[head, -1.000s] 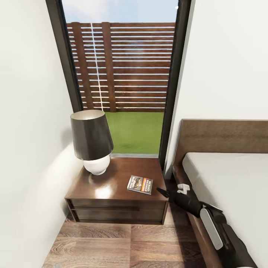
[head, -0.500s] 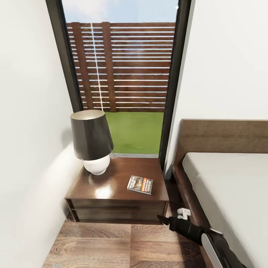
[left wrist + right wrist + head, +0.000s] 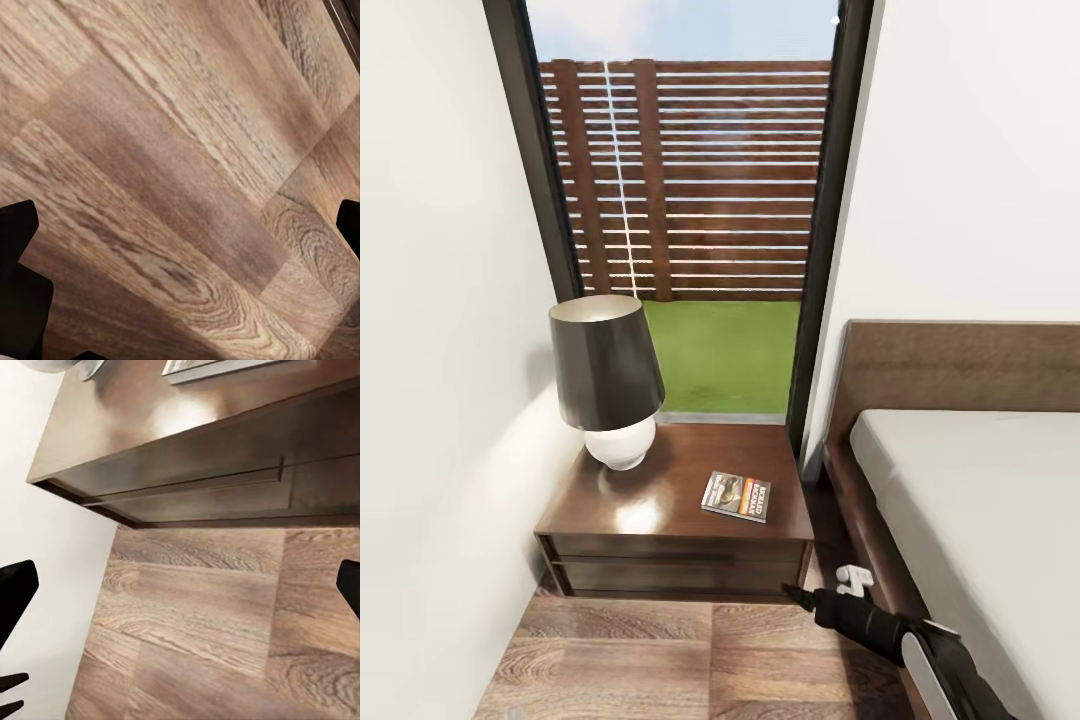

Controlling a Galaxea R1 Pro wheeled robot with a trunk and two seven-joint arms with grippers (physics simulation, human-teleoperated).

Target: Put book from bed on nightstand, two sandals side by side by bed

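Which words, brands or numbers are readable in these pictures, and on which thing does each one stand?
Book on the nightstand: orange-white lettering on the right part of its cover, too small and blurred to read.
Lamp, nightstand drawer front, bed, floor: no text.
No other label, number or sign is visible.

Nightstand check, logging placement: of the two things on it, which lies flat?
The book, lying flat near the nightstand's front right; the lamp stands upright.

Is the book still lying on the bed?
No, the book lies flat on the nightstand beside the lamp, and the bed mattress shows bare.
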